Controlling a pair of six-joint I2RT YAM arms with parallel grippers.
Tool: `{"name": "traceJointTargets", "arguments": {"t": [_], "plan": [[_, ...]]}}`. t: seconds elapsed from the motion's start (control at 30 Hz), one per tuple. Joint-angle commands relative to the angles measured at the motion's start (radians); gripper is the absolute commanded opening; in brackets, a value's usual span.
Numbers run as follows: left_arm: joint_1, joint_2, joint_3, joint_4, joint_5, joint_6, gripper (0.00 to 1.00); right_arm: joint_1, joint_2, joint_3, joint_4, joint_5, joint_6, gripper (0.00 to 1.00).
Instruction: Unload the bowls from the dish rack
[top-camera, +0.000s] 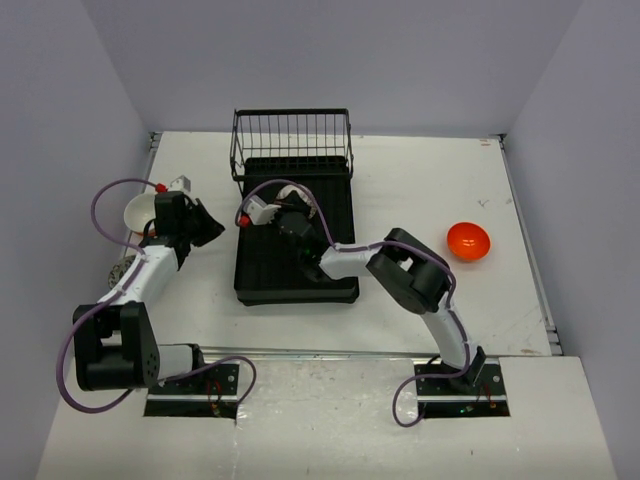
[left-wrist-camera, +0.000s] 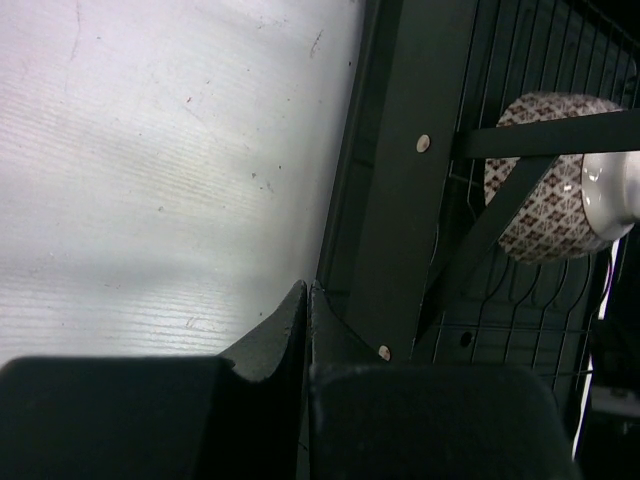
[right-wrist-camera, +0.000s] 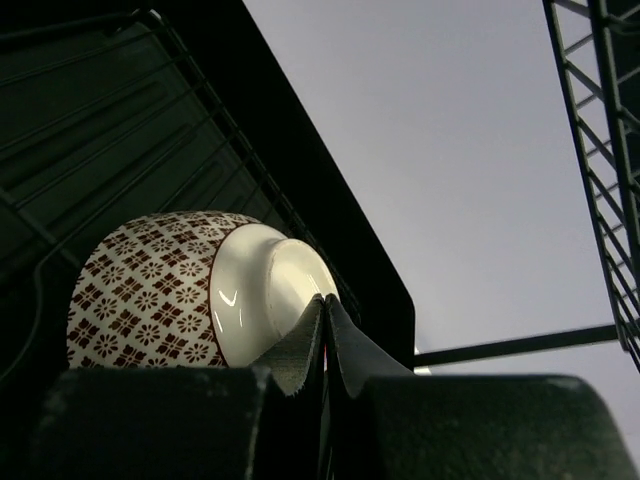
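The black dish rack (top-camera: 300, 270) lies mid-table, its wire basket (top-camera: 292, 140) at the far end. A brown-and-white patterned bowl (right-wrist-camera: 150, 290) lies on its side on the rack floor; it also shows in the left wrist view (left-wrist-camera: 545, 205) and the top view (top-camera: 291, 192). My right gripper (right-wrist-camera: 325, 302) is shut and empty, its tips against the bowl's white foot; in the top view (top-camera: 293, 222) it is inside the rack. My left gripper (left-wrist-camera: 306, 292) is shut and empty over the table beside the rack's left rim (left-wrist-camera: 400, 150), left of the rack in the top view (top-camera: 208, 227).
An orange bowl (top-camera: 468, 241) sits on the table right of the rack. A white bowl (top-camera: 139, 212) sits at the far left behind my left wrist, and a patterned bowl lies near the left edge. Walls close in on both sides.
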Motion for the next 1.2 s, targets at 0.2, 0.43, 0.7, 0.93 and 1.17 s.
{"name": "traceJointTargets", "arguments": {"t": [0.2,0.43,0.7,0.93,1.17], "plan": [[-0.004,-0.07,0.049,0.018,0.015,0.01,0.13,0.086,-0.104,-0.188,-0.029,0.083,0.101,0.0],[-0.006,-0.175,0.055,-0.056,-0.019,0.021,0.27,0.145,-0.156,-0.279,-0.004,0.135,0.14,0.0],[-0.006,-0.359,0.02,-0.151,0.045,0.014,0.37,0.221,-0.206,-0.31,-0.047,0.203,0.224,0.0],[-0.004,-0.525,-0.078,-0.182,0.22,-0.021,0.45,0.258,-0.258,-0.276,-0.228,0.249,0.399,0.0],[-0.006,-0.703,-0.209,-0.095,0.357,-0.159,0.49,0.258,-0.323,-0.253,-0.501,0.176,0.681,0.0]]}}
